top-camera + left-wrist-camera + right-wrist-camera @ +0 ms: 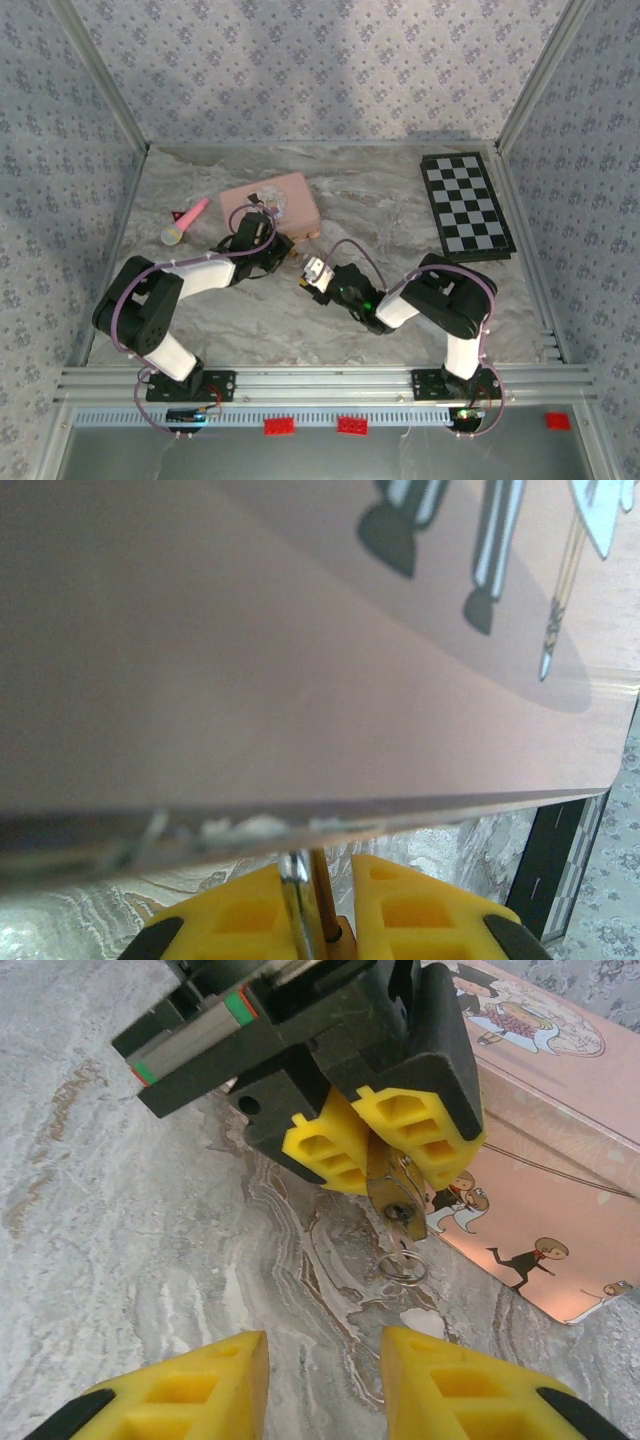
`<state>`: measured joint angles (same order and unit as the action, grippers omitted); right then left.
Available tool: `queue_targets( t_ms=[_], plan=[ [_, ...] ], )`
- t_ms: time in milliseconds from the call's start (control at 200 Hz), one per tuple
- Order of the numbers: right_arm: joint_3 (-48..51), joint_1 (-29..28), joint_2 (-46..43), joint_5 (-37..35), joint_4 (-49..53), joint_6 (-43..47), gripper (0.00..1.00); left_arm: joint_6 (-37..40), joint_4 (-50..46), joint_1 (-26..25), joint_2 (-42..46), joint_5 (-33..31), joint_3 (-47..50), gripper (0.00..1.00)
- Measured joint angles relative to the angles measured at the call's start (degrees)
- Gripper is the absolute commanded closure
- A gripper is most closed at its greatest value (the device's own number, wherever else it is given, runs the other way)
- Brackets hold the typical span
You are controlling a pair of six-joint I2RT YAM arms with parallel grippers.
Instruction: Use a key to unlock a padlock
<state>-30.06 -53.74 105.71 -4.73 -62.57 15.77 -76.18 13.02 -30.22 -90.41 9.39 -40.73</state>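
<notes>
The padlock is being clenched by the left hand in the upper centre of the right wrist view, with the yellow fingers being pressed against the sides of its brass body. In the left wrist view, at the bottom centre, the thin silvery shackle is being shown standing between those same fingers. The key is being held in the padlock's lower face, sticking out a little, and a thin wire ring is hanging just under it, over the marbled desk. At the bottom of that frame the right hand is being kept released, its fingers spread with nothing between them, below the key and apart from it. A pink box with cartoon figures is lying just right of the padlock. In the top view, a pink microphone is lying left of the box, and a chessboard is lying at the upper right.
</notes>
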Motion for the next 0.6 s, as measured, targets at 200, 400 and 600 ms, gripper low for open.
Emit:
queue_targets(
  t_ms=[200, 400, 600],
  plan=[
    [-1.03, 1.05, 1.22, 1.05, -0.35, 0.87, 0.69, -0.02, -0.02, -0.15, 0.0, -0.13, 0.0, 1.0],
    [-1.27, 1.05, 1.22, 0.85, -1.88, 1.51, 0.67, -0.17, -0.04, -0.44, 0.0, -0.26, 0.0, 1.0],
    [-1.75, 1.05, 1.22, 0.35, -2.6, 1.88, 0.69, -0.5, -0.04, -0.83, 0.0, -1.03, 0.0, 1.0]
  ],
)
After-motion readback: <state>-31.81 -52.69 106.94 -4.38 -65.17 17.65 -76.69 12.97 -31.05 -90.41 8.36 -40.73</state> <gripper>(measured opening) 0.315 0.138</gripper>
